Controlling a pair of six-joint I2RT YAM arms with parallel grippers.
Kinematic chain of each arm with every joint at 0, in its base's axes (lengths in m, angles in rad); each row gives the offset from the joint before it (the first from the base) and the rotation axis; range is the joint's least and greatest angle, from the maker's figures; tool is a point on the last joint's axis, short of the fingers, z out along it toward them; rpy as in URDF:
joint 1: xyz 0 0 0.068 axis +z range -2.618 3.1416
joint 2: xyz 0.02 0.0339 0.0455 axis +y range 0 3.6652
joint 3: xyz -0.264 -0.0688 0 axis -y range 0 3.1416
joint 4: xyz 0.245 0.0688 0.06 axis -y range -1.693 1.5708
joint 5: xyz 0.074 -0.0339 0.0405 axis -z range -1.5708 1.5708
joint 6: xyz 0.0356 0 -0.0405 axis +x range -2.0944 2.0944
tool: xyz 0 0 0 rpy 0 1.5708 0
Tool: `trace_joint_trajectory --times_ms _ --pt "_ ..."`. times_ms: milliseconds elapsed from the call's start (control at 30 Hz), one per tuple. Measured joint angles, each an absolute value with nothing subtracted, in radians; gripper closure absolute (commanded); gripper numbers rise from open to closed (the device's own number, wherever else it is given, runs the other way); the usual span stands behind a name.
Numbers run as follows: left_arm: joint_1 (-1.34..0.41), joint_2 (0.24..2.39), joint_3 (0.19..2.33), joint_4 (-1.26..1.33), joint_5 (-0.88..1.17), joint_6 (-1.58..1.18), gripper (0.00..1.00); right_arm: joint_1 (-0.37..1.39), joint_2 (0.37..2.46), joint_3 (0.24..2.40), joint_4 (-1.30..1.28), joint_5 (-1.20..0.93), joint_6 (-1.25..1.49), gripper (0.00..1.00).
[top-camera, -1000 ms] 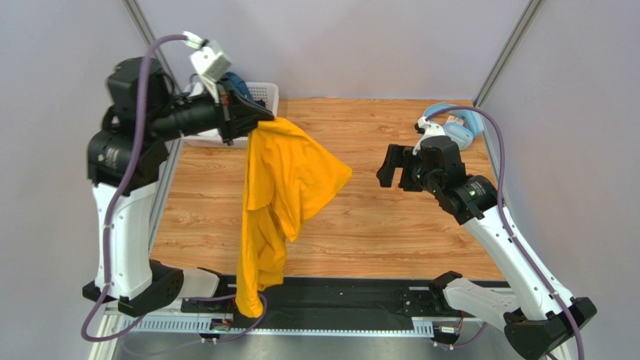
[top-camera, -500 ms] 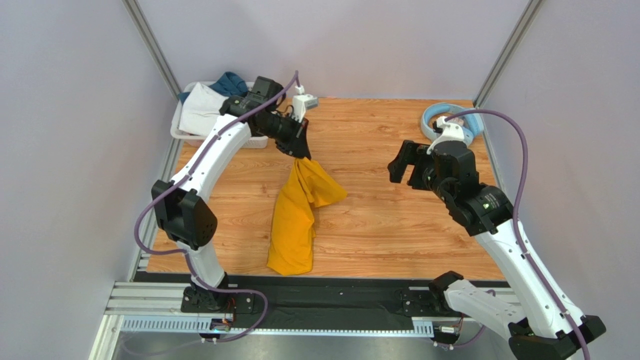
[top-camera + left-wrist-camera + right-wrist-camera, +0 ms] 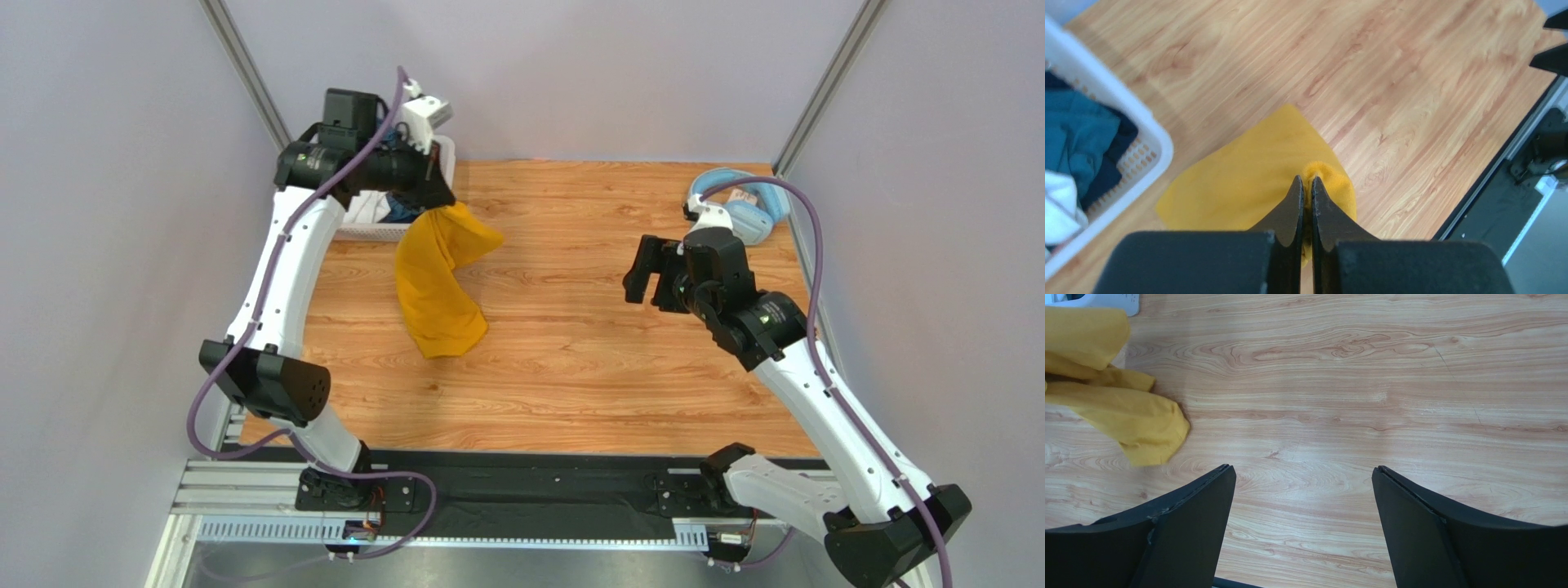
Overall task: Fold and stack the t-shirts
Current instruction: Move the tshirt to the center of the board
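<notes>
The large mustard-yellow cloth t-shirt (image 3: pixel 436 288) is clamped in the left pincer (image 3: pixel 1303 184) near the white plastic lattice basket (image 3: pixel 1152 147) and is hung over the wooden worktop (image 3: pixel 589 368). The right pincer (image 3: pixel 1303 471) is spread apart.

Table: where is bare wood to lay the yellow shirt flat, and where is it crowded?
Bare wood spans the middle of the table, between the yellow shirt and the open right gripper, and the whole near strip. Crowded: far-left corner, with the basket, the left gripper and the shirt; headphones take the far-right corner.
</notes>
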State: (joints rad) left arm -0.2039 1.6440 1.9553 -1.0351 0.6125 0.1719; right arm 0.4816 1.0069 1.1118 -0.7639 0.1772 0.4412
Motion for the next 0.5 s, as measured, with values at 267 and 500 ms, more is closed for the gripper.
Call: trace_joint_trajectory --times_ms 267,500 --pt "-0.657 1.870 2.383 -1.115 0.465 0.222 1.00 0.483 0.885 1.110 -0.751 0.288 0.456 0.13" --pt "-0.731 1.938 2.601 -1.019 0.389 0.155 1.00 0.483 0.548 1.079 -0.672 0.438 0.479 0.14"
